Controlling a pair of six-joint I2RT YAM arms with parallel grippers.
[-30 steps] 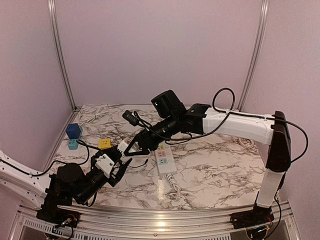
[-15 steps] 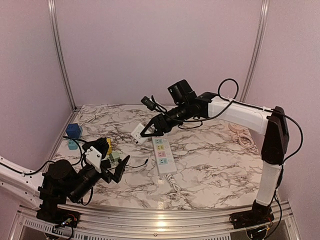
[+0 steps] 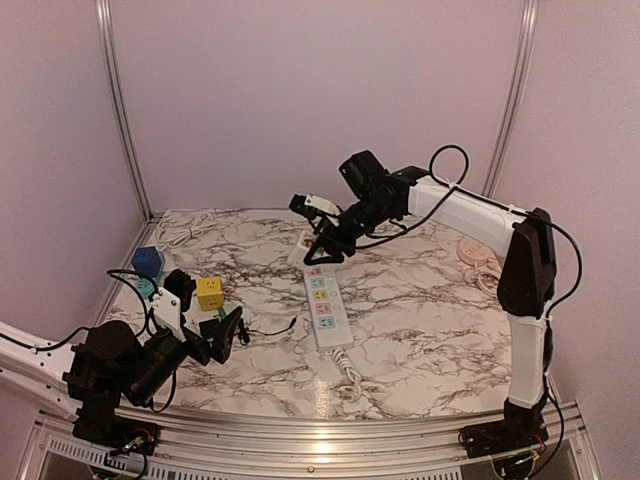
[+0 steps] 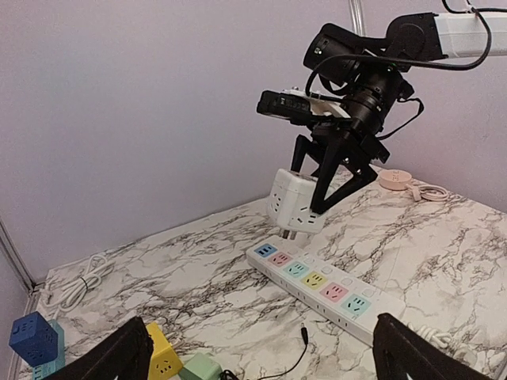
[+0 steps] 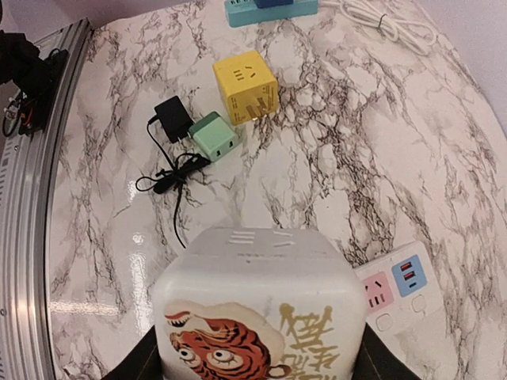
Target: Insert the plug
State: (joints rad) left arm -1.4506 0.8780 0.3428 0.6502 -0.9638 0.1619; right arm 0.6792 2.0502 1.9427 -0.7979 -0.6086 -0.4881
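**White cube plug with a tiger print (image 4: 287,198) clamped in the right gripper (image 4: 307,190), over the far end of the long white power strip with pastel sockets (image 4: 317,281) at mid tabletop.**

Prongs hang just above the end sockets; contact cannot be confirmed. Risk: the plug sits tilted, so the prongs may miss the slots. Its glossy, round-edged plastic may twist between the narrow black fingers. The strip lies unbraced on the polished marble tabletop (image 4: 444,237) and may slide under pressure. The left gripper (image 4: 261,340), jaws wide apart and holding nothing, stands well away near the left edge.
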